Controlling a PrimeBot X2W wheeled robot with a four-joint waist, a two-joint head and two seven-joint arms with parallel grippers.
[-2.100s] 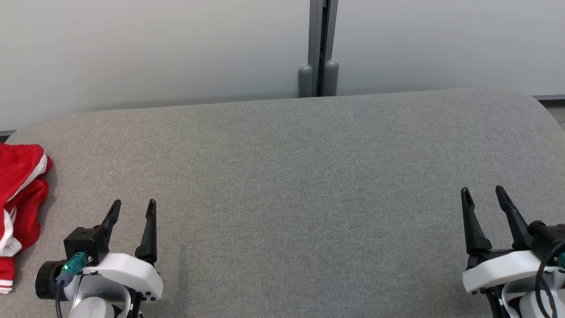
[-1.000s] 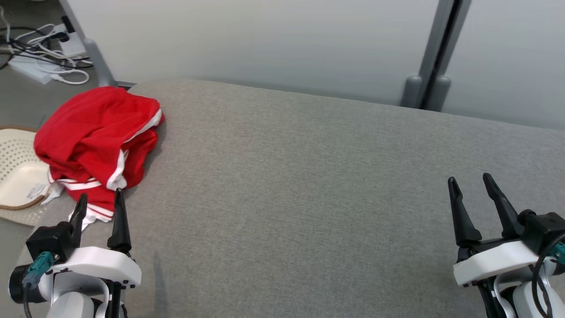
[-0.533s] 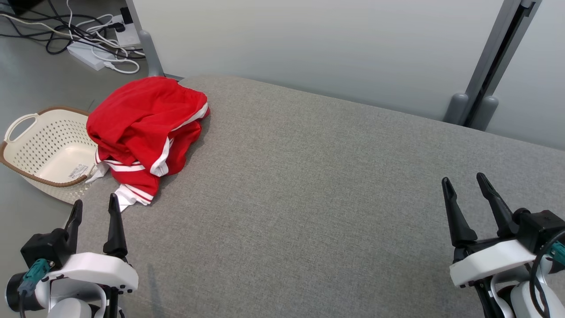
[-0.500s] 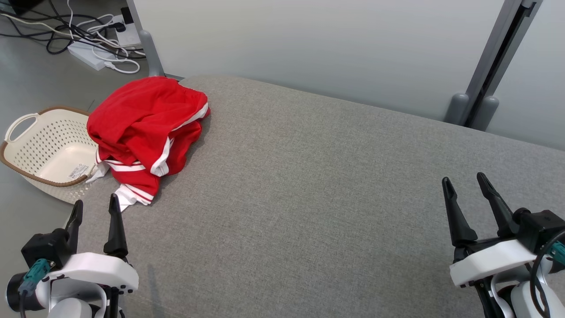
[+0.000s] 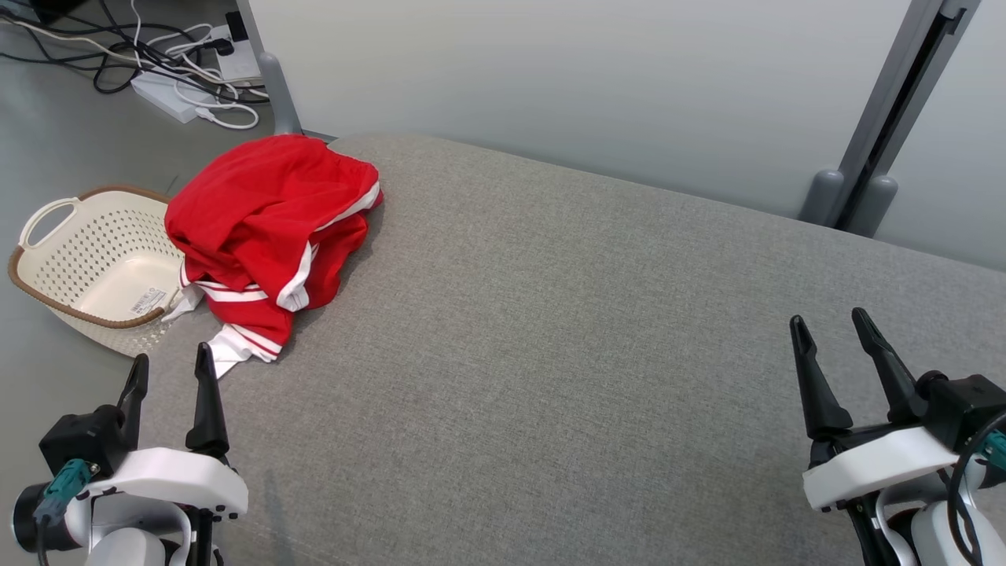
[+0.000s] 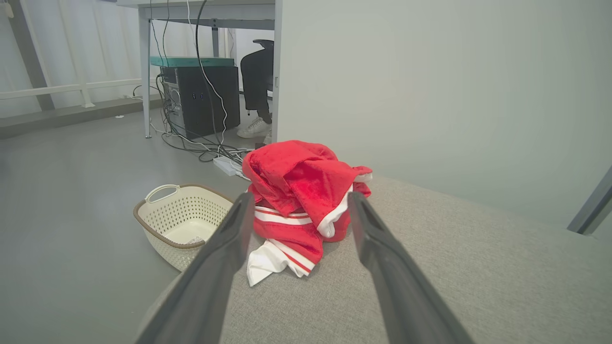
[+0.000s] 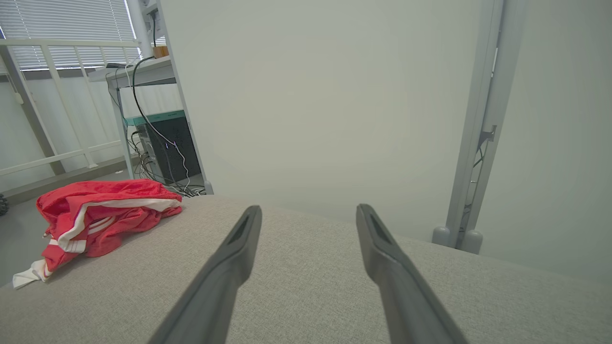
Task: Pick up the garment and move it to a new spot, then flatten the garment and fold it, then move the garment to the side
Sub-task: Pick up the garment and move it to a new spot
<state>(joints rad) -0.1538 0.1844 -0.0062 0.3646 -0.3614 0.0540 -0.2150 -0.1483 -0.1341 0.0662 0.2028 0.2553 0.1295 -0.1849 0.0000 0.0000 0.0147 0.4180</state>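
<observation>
The left end effector [image 5: 173, 354] and right end effector [image 5: 828, 316] are hovering at the gray desk's [image 5: 550, 354] near edge, fingers spread, gripping nothing. Farther off, the crumpled red garment [image 5: 267, 220] is lying on the desk's far left corner, with a cream basket [image 5: 78, 236] sitting on the floor beside it.

1. The garment [image 5: 267, 228] lies bunched on the far left corner of the worktop [image 5: 589, 354], reaching its left edge.
2. A basket [image 5: 94, 236] stands on the floor [image 5: 55, 134] just left of that corner, beside the garment.
3. The left pincer [image 5: 173, 354] is at the near left edge, in front of the garment and apart from it.
4. The right pincer [image 5: 829, 316] is at the near right, well apart from the garment.
5. A power strip [image 5: 165, 86] lies on the floor behind the basket.
6. A wall panel [image 5: 550, 79] stands behind the worktop.
</observation>
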